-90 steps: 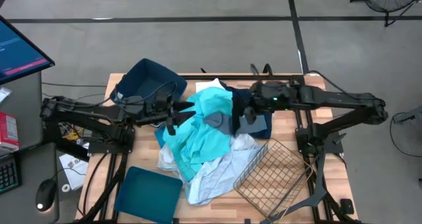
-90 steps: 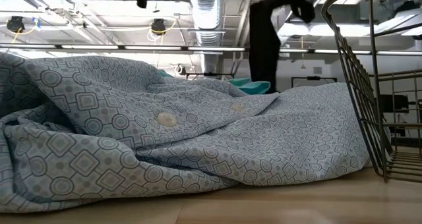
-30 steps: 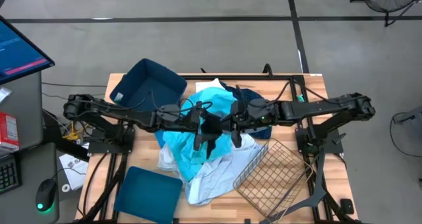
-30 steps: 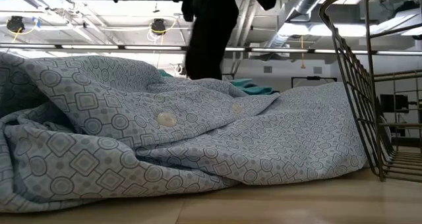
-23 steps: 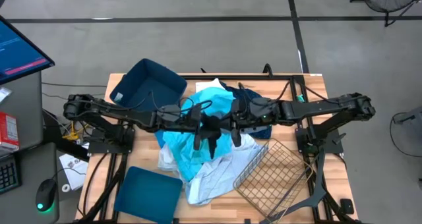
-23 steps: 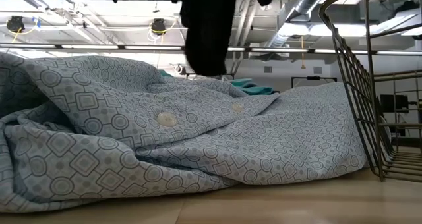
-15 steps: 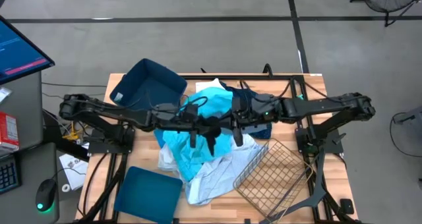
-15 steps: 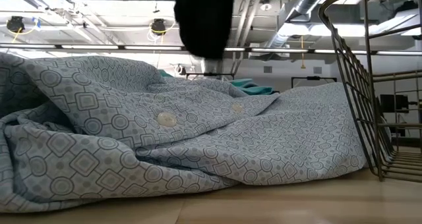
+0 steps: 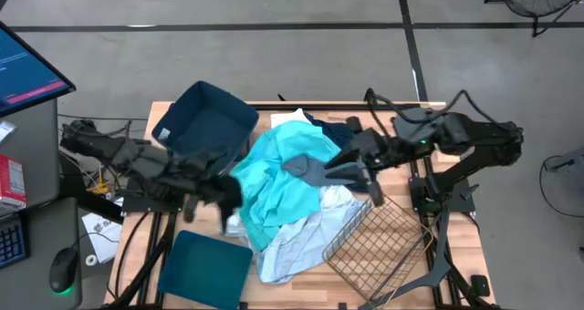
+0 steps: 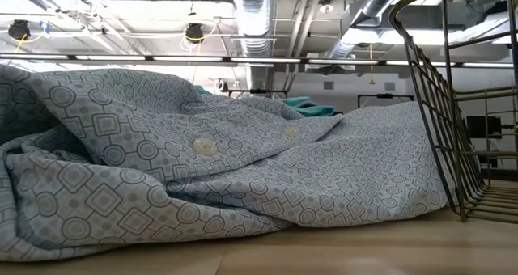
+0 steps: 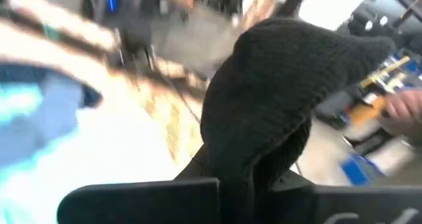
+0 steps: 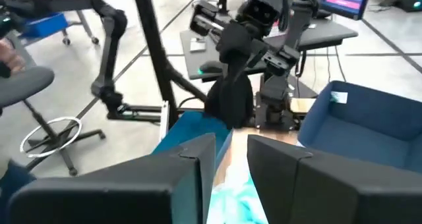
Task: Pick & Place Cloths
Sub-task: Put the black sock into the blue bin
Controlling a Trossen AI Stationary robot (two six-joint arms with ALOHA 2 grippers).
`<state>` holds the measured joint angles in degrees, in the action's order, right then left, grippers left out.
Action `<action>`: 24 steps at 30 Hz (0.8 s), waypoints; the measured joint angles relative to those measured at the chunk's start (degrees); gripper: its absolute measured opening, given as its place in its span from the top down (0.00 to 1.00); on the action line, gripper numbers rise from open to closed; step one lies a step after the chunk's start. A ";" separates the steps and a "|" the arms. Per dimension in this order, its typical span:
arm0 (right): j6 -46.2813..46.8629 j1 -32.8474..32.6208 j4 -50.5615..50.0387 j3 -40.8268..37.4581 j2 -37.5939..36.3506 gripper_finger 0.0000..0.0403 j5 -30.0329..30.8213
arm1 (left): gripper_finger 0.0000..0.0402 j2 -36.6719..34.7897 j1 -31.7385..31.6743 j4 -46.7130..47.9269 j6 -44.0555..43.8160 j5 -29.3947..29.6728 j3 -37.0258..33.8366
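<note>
Hanging from the clamped left tool (image 12: 234, 56), a dark cloth (image 12: 231, 99) escapes the low view; right tool (image 9: 370, 190) slightly parted.

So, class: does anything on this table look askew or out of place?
Yes. The wire basket stands upright but askew at the front right, beside the heap of cloths. The flat bin overhangs the table's front edge.

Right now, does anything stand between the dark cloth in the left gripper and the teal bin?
Nothing visible does. The left gripper holds the dark cloth at the edge of the pile, and the gap to the teal bin looks free.
</note>
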<state>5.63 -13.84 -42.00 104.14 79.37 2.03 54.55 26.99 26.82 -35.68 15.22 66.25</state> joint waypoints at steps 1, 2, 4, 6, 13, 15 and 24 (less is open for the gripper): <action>0.02 -0.58 -1.16 0.88 0.00 0.78 0.76 | 1.00 -0.03 1.77 1.53 -2.88 0.06 0.19; 0.02 -1.11 -2.27 1.46 0.00 0.78 1.28 | 1.00 0.19 3.48 2.60 -5.27 0.12 0.24; 0.24 -1.85 -3.25 1.82 -0.02 0.78 2.49 | 1.00 1.66 6.70 5.75 -9.55 0.39 0.23; 0.42 -2.26 -4.66 1.82 0.02 0.78 2.92 | 1.00 3.90 9.56 8.57 -13.11 0.32 0.19; 6.98 -3.69 -12.34 1.22 0.61 0.78 2.95 | 1.00 14.17 16.37 22.53 -22.33 0.05 0.17; 8.78 -3.90 -12.37 -0.01 0.50 0.78 2.96 | 1.00 17.32 17.72 26.62 -24.80 -0.14 0.05; 12.47 -5.98 -15.24 -0.61 0.61 0.78 2.94 | 1.00 28.00 20.22 27.99 -27.21 -2.88 -5.37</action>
<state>18.10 -19.82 -57.24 103.53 79.99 4.98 82.54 47.21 54.81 -62.89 12.34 60.87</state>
